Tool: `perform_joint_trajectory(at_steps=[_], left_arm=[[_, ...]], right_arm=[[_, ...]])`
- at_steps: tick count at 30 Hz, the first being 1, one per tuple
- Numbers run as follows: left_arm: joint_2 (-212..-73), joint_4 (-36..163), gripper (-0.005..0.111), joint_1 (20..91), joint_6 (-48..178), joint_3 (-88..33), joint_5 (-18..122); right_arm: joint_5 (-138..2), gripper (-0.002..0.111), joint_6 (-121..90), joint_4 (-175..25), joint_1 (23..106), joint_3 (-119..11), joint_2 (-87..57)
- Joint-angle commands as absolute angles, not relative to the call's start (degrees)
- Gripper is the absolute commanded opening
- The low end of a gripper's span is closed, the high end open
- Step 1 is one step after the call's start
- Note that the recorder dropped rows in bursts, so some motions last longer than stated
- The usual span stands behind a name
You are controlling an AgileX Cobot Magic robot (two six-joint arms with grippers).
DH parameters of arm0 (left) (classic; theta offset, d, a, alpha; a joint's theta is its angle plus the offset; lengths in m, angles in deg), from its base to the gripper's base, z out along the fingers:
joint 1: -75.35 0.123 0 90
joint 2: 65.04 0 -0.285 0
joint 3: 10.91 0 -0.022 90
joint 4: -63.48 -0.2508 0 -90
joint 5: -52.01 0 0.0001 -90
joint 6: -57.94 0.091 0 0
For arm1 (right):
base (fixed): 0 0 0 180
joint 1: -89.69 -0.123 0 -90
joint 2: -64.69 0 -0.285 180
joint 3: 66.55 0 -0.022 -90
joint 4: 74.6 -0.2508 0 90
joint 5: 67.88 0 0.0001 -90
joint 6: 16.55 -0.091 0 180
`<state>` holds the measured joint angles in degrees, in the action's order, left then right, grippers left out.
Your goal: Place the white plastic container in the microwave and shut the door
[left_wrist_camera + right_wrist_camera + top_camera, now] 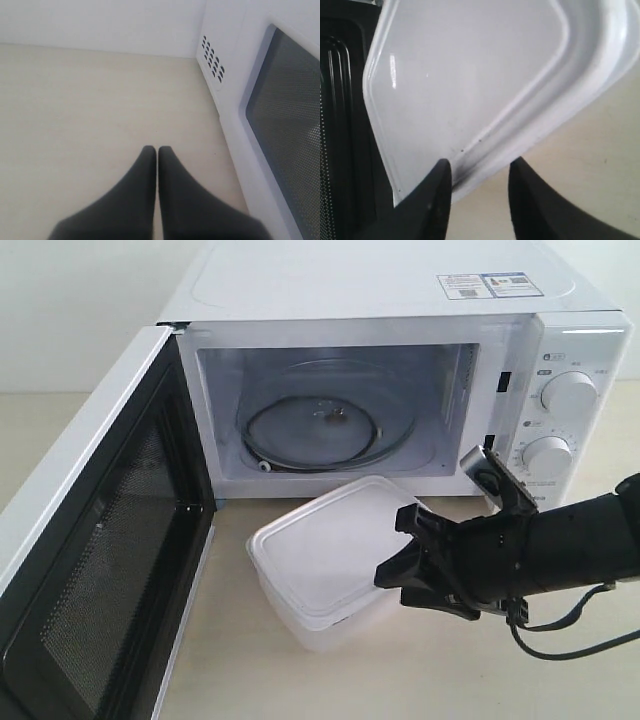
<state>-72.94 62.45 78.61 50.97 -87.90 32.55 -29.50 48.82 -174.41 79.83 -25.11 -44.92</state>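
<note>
your right hand (405, 550) reaches in from the right side of the table (230, 670) and meets the white plastic container (330, 540) at its right-hand corner. in the right wrist view its two dark fingers (432, 200) stand apart, one over the flat lid (470, 85) and the other out past the rim, above bare table. the rim lies between them, with a gap showing on the outer side, so the hand is wide and not clamped on anything.

the container sits on the table just in front of the microwave (400, 290), below the open cavity and about at its middle. its lid is on. it is outside the oven, and the glass plate (395, 425) inside carries nothing.

the door (90, 540) hangs wide open to the left, its black inner frame and mesh window facing you. the two round dials (568, 395) sit on the right panel, behind your right arm.

your left hand (157, 150) does not show in the exterior view. its own camera shows the fingers pressed together, holding nothing, above bare table. the door's white outer face and mesh window lie just beside it, with a patch of vent slots (212, 57) beyond.
</note>
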Motion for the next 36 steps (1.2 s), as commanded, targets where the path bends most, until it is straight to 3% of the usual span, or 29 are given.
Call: perform_joint_trajectory(at_steps=[1, 12, 16, 19, 36], left_arm=[[-72.83, 62.83, 0.004, 78.72, 51.05, -88.12, 32.66], [-72.83, 62.83, 0.004, 78.72, 51.05, -88.12, 32.66], [-72.83, 62.83, 0.004, 78.72, 51.05, -88.12, 32.66], [-72.83, 62.83, 0.004, 78.72, 51.05, -88.12, 32.66], [-72.83, 62.83, 0.004, 78.72, 51.05, -88.12, 32.66]], right_arm=[[-30.69, 0.013, 48.46, -174.54, 80.15, -26.00, -45.33], [-28.56, 0.014, 50.39, -174.54, 80.04, -26.00, -47.80], [-26.03, 0.043, 51.58, -174.54, 80.04, -26.00, -47.80], [-26.51, 0.055, 51.94, -174.54, 80.04, -26.00, -47.80], [-27.68, 0.053, 50.68, -174.54, 80.04, -29.35, -47.80]])
